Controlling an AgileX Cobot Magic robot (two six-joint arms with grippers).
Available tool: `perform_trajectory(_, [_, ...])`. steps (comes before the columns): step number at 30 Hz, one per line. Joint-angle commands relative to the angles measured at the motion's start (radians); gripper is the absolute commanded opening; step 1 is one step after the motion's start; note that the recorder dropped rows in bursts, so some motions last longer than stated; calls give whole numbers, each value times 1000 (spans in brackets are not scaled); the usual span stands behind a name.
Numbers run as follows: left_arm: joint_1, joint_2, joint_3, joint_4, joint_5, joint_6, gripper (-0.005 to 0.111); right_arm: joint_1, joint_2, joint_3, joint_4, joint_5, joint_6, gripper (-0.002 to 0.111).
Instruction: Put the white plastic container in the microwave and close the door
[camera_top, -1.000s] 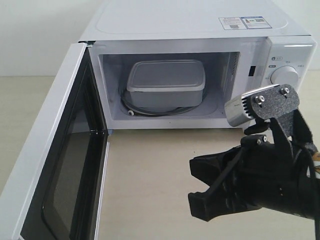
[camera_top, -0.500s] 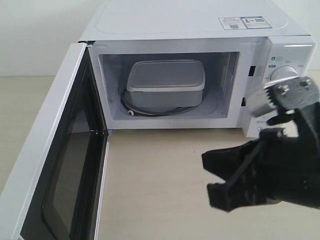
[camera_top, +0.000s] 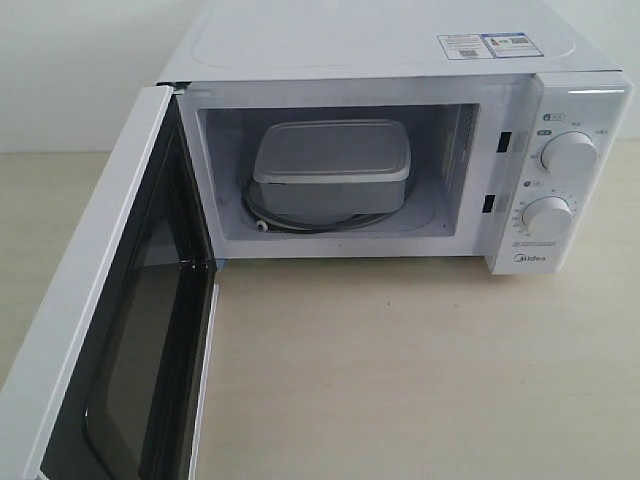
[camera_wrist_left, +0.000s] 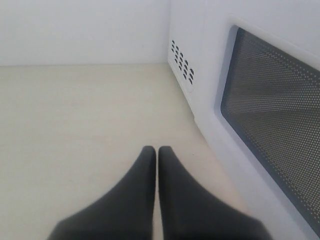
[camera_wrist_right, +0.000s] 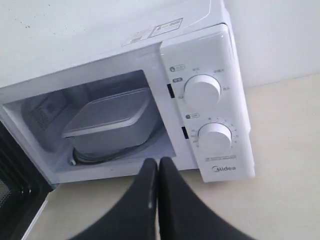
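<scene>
The white plastic container (camera_top: 333, 167) sits inside the cavity of the microwave (camera_top: 400, 45), on the turntable, lid on; the right wrist view shows it too (camera_wrist_right: 107, 122). The door (camera_top: 100, 320) stands wide open, swung out to the left. My right gripper (camera_wrist_right: 158, 162) is shut and empty, hovering over the table in front of the microwave (camera_wrist_right: 220, 100), out of the exterior view. My left gripper (camera_wrist_left: 156, 150) is shut and empty, just outside the open door (camera_wrist_left: 270, 120), beside its mesh window.
The beige table (camera_top: 400, 370) stretches in front of the microwave. Two round dials (camera_top: 567, 153) sit on the right control panel. A white wall (camera_wrist_left: 80, 30) stands behind. Vent slots (camera_wrist_left: 181, 61) mark the microwave's side.
My right arm has pulled back out of the exterior view to the lower right. The container and the door have not moved.
</scene>
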Motion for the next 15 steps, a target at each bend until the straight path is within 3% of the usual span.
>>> perform_trajectory(1, [2,-4,4,0,-1,3,4,-15,-41,84,-31,17,-17,0])
perform_trajectory(7, [2,-4,4,0,-1,3,4,-15,-89,168,-49,10,-17,0])
perform_trajectory(12, [2,-4,4,0,-1,3,4,-15,-285,168,-239,98,-18,0])
perform_trajectory(15, [2,-4,4,0,-1,3,4,-17,-285,168,-386,162,-7,0])
